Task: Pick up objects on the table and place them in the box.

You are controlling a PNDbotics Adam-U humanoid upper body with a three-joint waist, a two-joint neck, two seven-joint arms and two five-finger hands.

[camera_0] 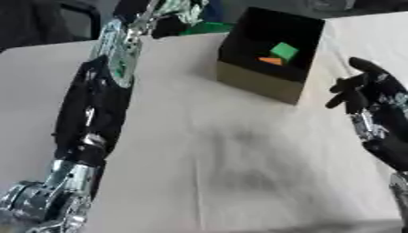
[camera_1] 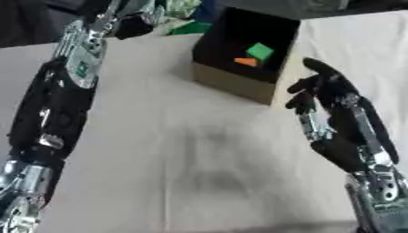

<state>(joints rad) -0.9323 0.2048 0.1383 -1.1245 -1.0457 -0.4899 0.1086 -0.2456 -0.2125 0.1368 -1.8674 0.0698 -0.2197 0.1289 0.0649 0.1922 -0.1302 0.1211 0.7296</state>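
Note:
An open cardboard box (camera_0: 259, 84) with a dark inside stands at the far middle of the table. A green block (camera_0: 283, 51) and a small orange piece (camera_0: 271, 60) lie inside it. My left arm stretches from the lower left up to the far edge, where my left hand (camera_1: 131, 23) sits just left of the box. Next to that hand is a flat green thing (camera_1: 190, 28); whether the hand holds it is hidden. My right hand (camera_1: 328, 93) hovers open to the right of the box with nothing in it.
A pale cloth covers the table (camera_0: 231, 159). My left forearm (camera_0: 95, 109) lies along the left side. Dark shapes stand beyond the far edge at the upper left.

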